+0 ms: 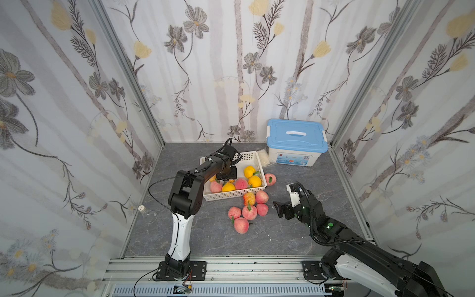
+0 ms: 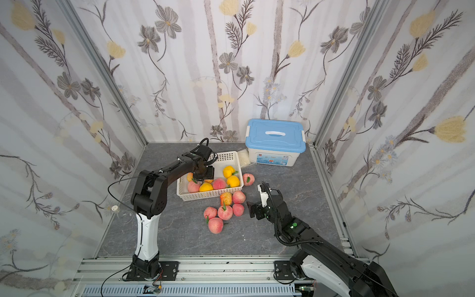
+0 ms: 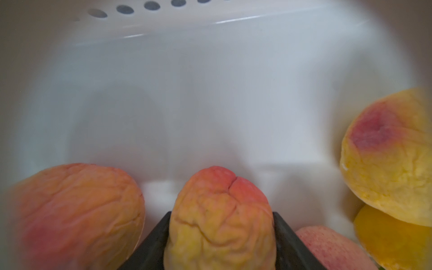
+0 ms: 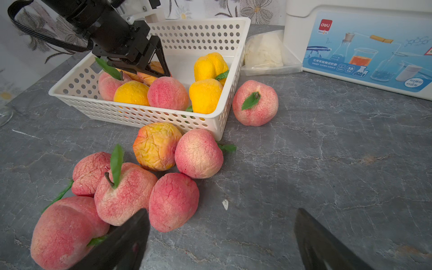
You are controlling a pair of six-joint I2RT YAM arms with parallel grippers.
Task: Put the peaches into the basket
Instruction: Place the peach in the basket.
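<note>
In both top views the left gripper reaches into the basket, where about six peaches already lie. Seven loose peaches wait on the table. The left wrist view shows its jaws touching both sides of a blushed orange peach low over the basket floor, so a release looks due. In the right wrist view the right gripper gapes wide and empty beside the loose cluster; roughly half remains
</note>
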